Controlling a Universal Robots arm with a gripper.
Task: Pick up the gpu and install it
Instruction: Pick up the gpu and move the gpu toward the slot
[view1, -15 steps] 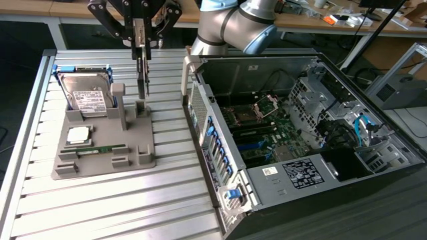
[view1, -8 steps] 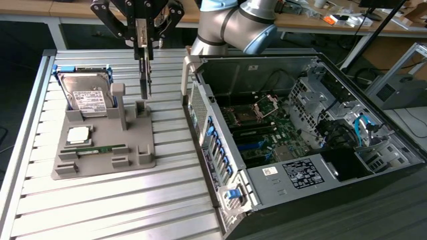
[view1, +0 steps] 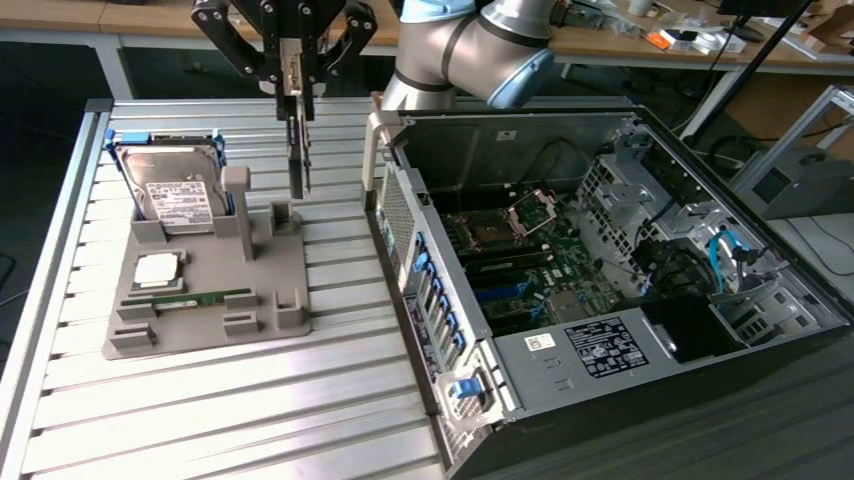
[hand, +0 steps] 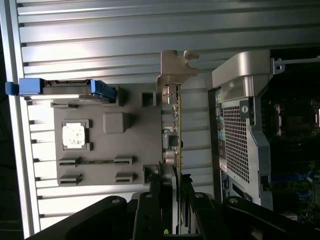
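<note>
The gpu hangs upright and edge-on, a thin dark card held by its top edge. My gripper is shut on it. The card's lower end hangs well clear of the slotted posts of the grey holder; they no longer touch. In the wrist view the gpu runs as a narrow green edge away from my gripper, with its silver end bracket at the far end. The black fingers press on both faces of the card.
On the grey holder stand a hard drive, a CPU and a RAM stick. The open computer case lies at the exterior view's right, its motherboard exposed. All of it rests on a slatted metal table.
</note>
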